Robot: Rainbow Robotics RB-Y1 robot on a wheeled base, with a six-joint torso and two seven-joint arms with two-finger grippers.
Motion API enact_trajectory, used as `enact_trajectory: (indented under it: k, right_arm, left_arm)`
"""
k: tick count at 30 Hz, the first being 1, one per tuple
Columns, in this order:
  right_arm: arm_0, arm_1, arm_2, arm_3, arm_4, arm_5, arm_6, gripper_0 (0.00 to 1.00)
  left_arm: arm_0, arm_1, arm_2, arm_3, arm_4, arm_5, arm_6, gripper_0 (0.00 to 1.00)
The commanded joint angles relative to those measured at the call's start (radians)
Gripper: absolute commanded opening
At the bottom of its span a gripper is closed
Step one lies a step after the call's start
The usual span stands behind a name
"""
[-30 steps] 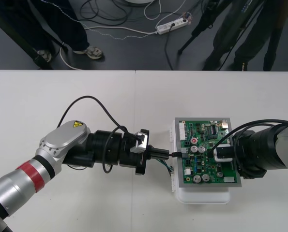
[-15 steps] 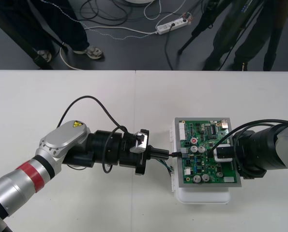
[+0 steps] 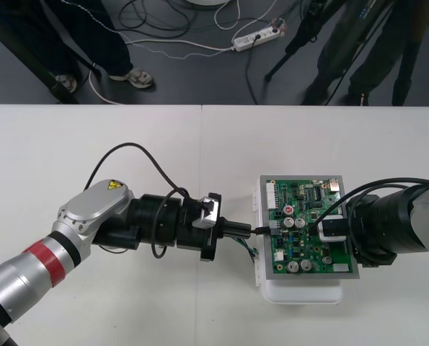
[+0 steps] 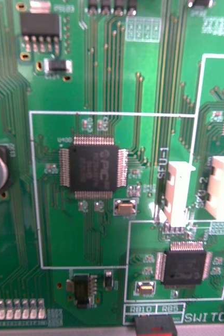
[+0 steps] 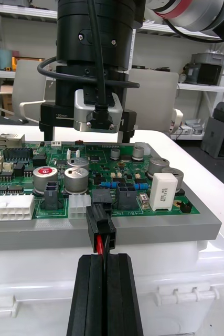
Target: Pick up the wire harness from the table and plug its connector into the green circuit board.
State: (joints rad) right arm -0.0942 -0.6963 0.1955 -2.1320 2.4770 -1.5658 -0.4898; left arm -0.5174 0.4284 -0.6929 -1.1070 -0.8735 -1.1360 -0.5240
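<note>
- Your left arm [image 3: 91, 216] lies across the desk [image 3: 200, 144] from the left. The left jaws are clamped together on the wire harness [image 5: 103, 243], just beside the board's left edge.
- The harness's black plug [image 5: 101, 224] touches a black connector [image 5: 102, 198] at the edge of the green circuit board [image 3: 304, 198]. You cannot tell whether it is seated.
- The board sits on a white base [image 3: 301, 292].
- Your right jaws hang over the board's right part. You cannot tell their state.

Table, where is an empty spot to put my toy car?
The far-left table, between the far edge and the left arm, is bare. So is the far-right part behind the board. Crowded: the middle, where the left arm, the wires and the right arm meet at the board.
</note>
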Motion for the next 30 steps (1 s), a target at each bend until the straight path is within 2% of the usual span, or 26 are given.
enact_trajectory:
  k: [1,30]
  right_arm:
    - [-0.016,0.015,0.013,-0.029,-0.018,-0.005,-0.01,1.0]
    - [-0.013,0.015,0.013,-0.029,-0.021,-0.005,-0.007,1.0]
  left_arm:
    - [-0.033,0.033,-0.028,-0.022,0.021,-0.073,-0.014,0.0]
    - [-0.029,0.043,-0.024,-0.033,0.06,-0.06,-0.025,0.0]
